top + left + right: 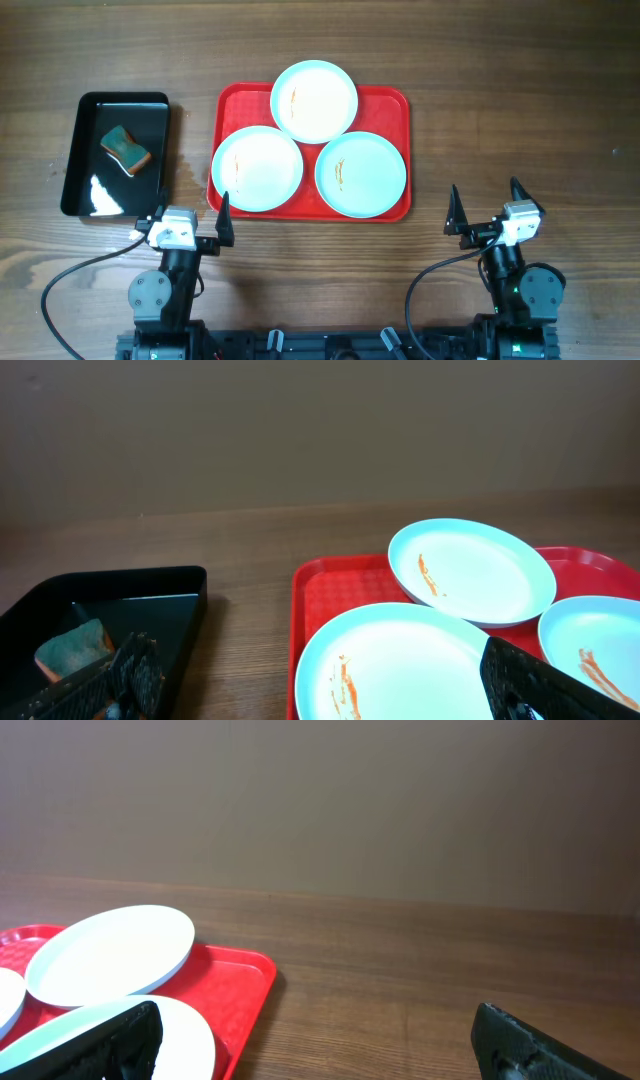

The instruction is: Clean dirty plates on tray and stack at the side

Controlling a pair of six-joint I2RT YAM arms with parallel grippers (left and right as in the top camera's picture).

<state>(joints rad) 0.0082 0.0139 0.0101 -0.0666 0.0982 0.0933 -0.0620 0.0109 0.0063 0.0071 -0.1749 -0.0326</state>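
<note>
On the counter (520,80) the tray (392,100) carries a far plate (314,101), a left plate (257,168) and a right plate (360,173), each with a thin orange smear near its centre, so no cleaning looks done yet. Well to the left, a black tray (80,170) holds a sponge (125,149). The left tool (190,210) sits just near of the black tray's near right corner, and the right tool (485,190) sits near and to the right of the tray. Both are spread wide and hold nothing. The step in hand appears to be fetching the sponge, which suits the left tool. It should come down over the sponge, close across its narrow width, and lift clear of the black wall before crossing to the plates. The right tool could steady a plate's rim during wiping, which is best done along the smear. The far plate's edge seems to overlap its neighbours, so it probably should be lifted first.
</note>
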